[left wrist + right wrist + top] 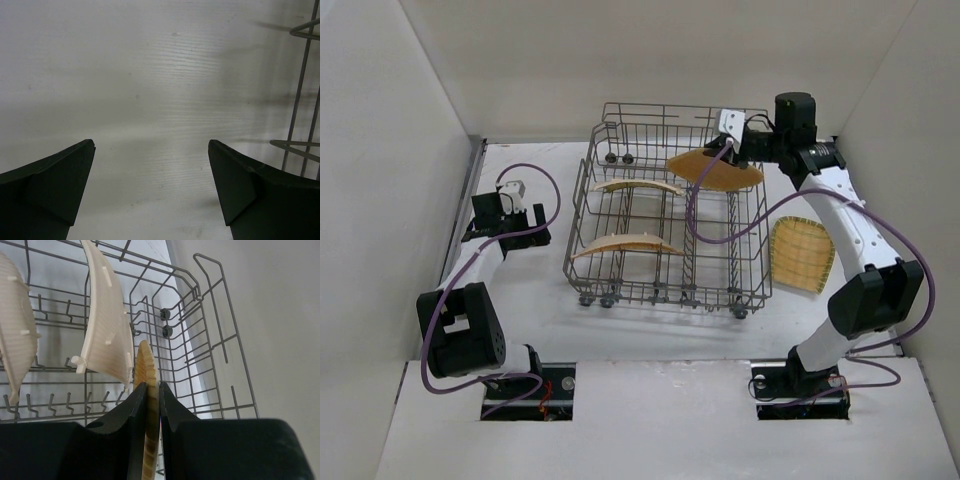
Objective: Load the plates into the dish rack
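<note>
Clamping a plate [715, 172] — right gripper [153, 386] (jaws tight), over dish rack [650, 215].

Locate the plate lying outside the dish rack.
Top external view: the plate lies flat on the table, just right of the dish rack, beside the right arm.

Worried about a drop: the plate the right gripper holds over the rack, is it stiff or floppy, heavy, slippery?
Probably stiff: the held plate shows no sag though the right gripper pinches only one edge. Likely light, being thin edge-on. Its ribbed surface should resist slipping.
</note>
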You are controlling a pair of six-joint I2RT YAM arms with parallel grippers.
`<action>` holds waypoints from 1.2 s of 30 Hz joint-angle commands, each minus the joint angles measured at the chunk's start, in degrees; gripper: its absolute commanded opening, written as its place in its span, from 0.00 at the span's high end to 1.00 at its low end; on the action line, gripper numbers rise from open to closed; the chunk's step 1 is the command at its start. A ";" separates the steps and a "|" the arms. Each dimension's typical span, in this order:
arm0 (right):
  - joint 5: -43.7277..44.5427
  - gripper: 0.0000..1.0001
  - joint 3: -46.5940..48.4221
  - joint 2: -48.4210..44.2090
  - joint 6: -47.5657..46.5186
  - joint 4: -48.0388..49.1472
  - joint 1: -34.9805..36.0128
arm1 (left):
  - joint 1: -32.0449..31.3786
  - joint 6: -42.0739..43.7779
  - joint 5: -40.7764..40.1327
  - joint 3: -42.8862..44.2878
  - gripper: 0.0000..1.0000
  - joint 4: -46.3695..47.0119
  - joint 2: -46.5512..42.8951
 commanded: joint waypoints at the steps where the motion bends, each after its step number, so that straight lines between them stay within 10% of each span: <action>1: -3.24 1.00 3.82 -0.58 -4.35 3.57 0.43 | 0.47 -0.67 -0.05 0.72 0.00 0.19 -0.14; 36: -7.46 1.00 5.93 5.13 -21.14 -11.64 -0.71 | 0.73 -0.75 -0.40 7.13 0.00 -2.00 4.17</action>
